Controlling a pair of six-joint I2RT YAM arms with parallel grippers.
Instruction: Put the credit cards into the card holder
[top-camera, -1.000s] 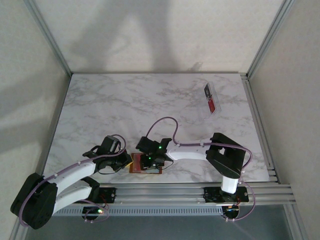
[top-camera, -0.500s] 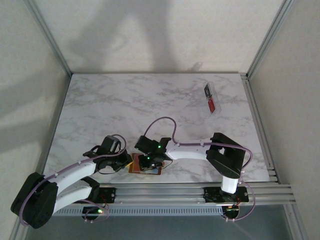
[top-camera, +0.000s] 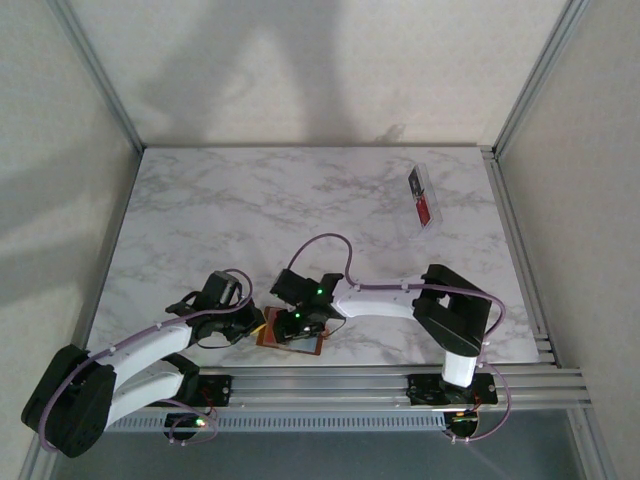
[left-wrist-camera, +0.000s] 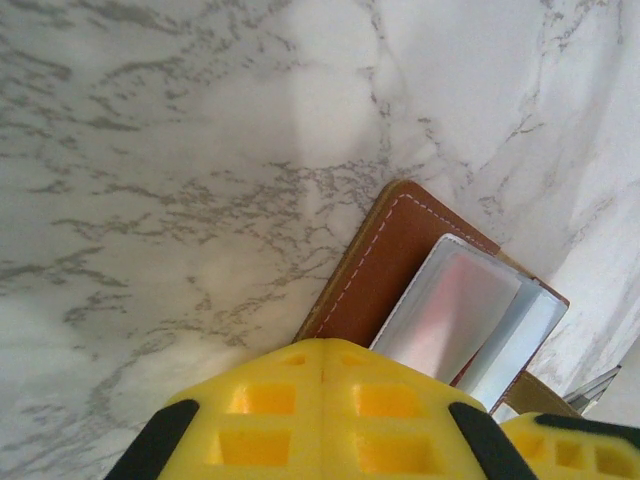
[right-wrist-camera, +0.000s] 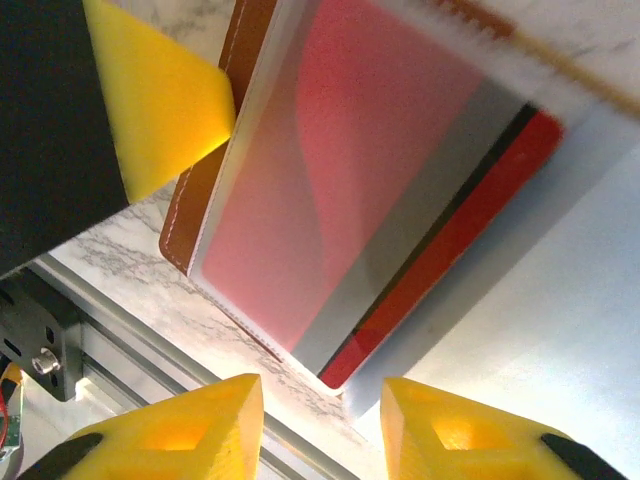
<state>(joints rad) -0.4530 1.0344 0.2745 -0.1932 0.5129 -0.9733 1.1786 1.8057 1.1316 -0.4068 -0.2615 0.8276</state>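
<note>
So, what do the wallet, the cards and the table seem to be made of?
Wallet: probably leather, tan-brown and matte, pale stitching along its edge.
Cards: likely plastic, glossy, catching light.
Table: marble-look top, white with grey veins; real stone or laminate, unclear.

Top view: tan-brown leather card holder (top-camera: 275, 338) largely covered by right arm (top-camera: 370, 297). Contents of clear plastic tray (top-camera: 422, 200) too small to identify.
Left wrist view: card holder's lower part and pale grey card (left-wrist-camera: 455, 305) partly hidden behind yellow left fingers (left-wrist-camera: 320, 410).
Right wrist view: red plastic card (right-wrist-camera: 340, 170) blurred, cut off at top edge.
</note>
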